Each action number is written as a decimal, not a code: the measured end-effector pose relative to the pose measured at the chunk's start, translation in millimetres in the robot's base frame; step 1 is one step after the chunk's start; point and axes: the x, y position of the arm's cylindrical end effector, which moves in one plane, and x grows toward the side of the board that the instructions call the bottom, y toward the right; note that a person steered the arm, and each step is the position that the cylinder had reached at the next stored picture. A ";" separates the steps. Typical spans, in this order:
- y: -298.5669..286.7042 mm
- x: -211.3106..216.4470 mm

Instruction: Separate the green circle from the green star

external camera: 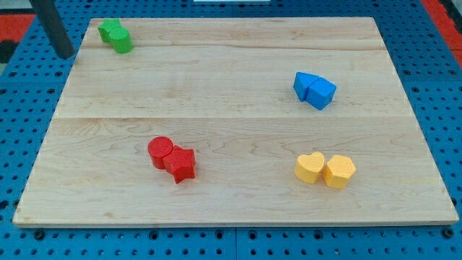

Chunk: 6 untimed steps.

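The green star (109,29) and the green circle (122,40) sit touching each other at the view's top left corner of the wooden board (231,79), the star up-left of the circle. My rod comes down at the far top left, and my tip (65,55) rests just off the board's left edge, left of and slightly below the green pair, with a gap between.
A red circle (160,152) and red star (180,165) touch at the lower middle-left. Two blue blocks (314,89) touch at the right. A yellow heart (310,167) and yellow hexagon-like block (338,171) touch at the lower right. Blue pegboard surrounds the board.
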 end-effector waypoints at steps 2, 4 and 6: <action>40.6 -26.7; 139.3 -41.4; 280.8 -6.4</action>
